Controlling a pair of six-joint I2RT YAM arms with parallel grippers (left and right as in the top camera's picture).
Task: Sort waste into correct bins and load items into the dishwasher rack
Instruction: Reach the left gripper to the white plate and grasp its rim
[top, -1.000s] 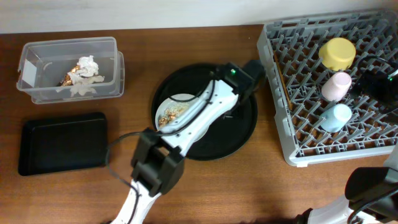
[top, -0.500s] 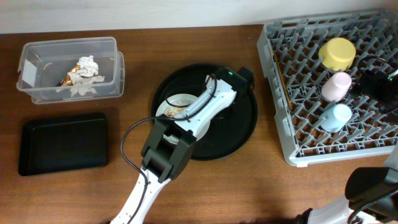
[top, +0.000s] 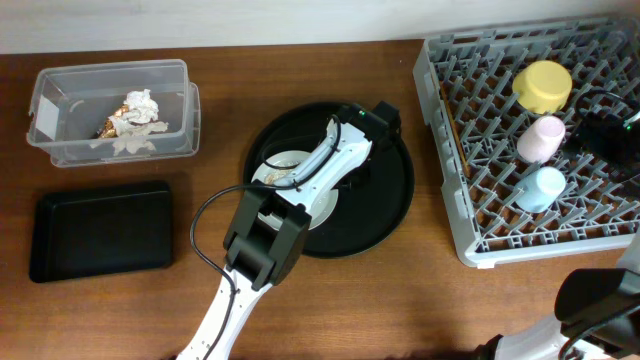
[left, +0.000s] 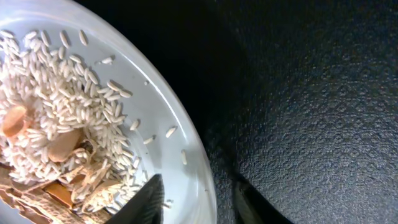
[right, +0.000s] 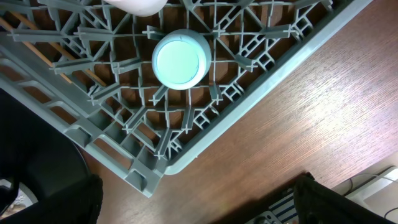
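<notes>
Tabletop tray (top: 390, 212): left hand (left: 198, 200) apparently straddles the arm-hidden plate (left: 163, 111).

**Non-task items in view**

I see one large round black tray (top: 388, 208) lying flat near the middle of the wooden table (top: 400, 300). It has a raised rim all around. In my left wrist view, the tray floor shows as matte black with a fine pebbled texture. The table top is brown, and its wood grain is clear in my right wrist view. A pale wall strip (top: 200, 20) runs along the table's far edge.
</notes>
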